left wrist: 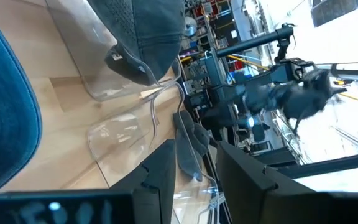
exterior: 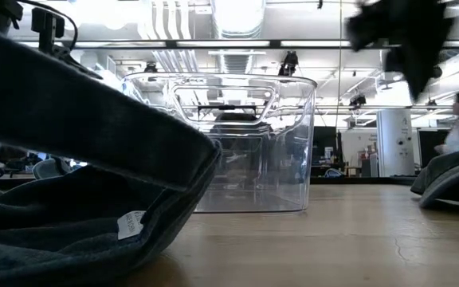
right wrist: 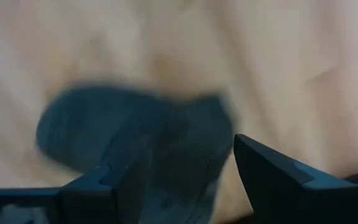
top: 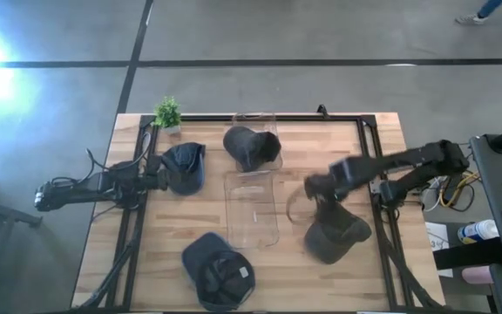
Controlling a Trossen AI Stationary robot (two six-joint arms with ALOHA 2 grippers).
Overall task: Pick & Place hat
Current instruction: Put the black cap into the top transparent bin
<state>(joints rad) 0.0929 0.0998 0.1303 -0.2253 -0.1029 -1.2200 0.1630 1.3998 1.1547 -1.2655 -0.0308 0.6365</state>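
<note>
Several caps lie on the wooden table. A dark grey cap (top: 336,235) lies at the right and shows blurred in the right wrist view (right wrist: 142,143). My right gripper (top: 315,186) hangs open above its far-left edge (right wrist: 185,180) and touches nothing. A blue cap (top: 184,166) lies at the left. My left gripper (top: 157,179) is open just left of it (left wrist: 197,180), with the cap (left wrist: 5,118) beside its fingers, not between them. Another dark cap (top: 251,146) rests on the far end of a clear bin (top: 253,209). A further dark cap (top: 219,272) lies near the front edge.
The clear bin (exterior: 221,143) stands in the table's middle between the two arms. A small potted plant (top: 168,113) stands at the far left corner. The near cap (exterior: 70,191) fills the left of the low view. Bare wood shows near the front right.
</note>
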